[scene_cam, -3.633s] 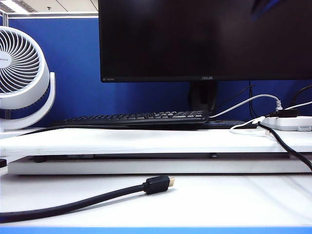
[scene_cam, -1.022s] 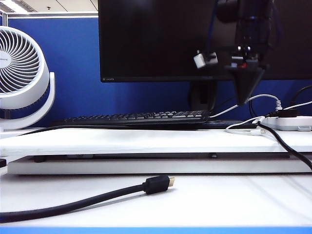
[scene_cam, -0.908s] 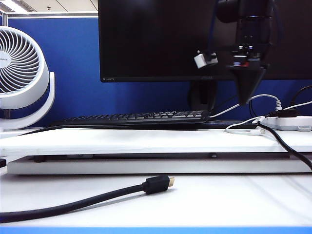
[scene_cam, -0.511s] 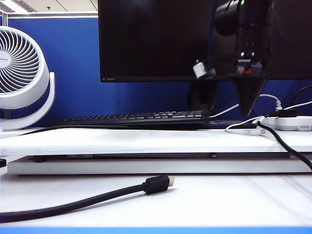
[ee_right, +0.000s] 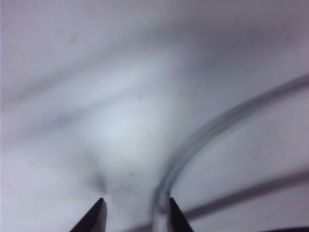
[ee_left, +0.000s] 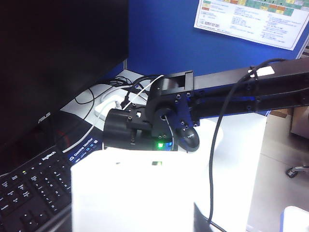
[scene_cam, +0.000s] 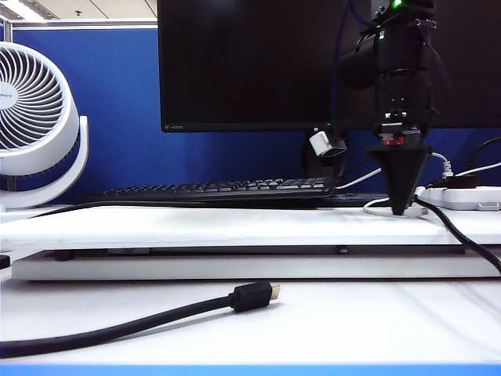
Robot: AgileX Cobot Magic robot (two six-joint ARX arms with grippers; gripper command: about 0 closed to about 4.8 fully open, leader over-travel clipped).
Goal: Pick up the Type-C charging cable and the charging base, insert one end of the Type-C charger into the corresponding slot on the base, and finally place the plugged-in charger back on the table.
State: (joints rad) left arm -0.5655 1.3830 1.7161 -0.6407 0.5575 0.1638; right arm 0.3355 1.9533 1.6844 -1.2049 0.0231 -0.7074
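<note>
Cable (scene_cam: 377,205) in thin white lies looped on the raised white worktop (scene_cam: 196,227), and the right gripper (scene_cam: 400,210) points straight down with its dark tip right at that loop, just in front of the monitor (scene_cam: 258,63); from this side its opening cannot be read. Beyond the gripper sits a white power strip (scene_cam: 470,197), and well in front of it, on the lower surface, a thick black cable (scene_cam: 141,319) ends in a gold-tipped plug. In the left wrist view the left gripper's dark fingertips just show at the bottom; a white block (ee_left: 135,191) fills the near field, beyond it the right arm (ee_left: 159,123), and a black keyboard (ee_left: 34,188) to one side. In the right wrist view the right gripper (ee_right: 134,212) is spread, its two fingertips (ee_right: 94,216) low over the worktop (ee_right: 96,72), with the charging cable (ee_right: 193,150) curving in against one tip, not yet pinched.
</note>
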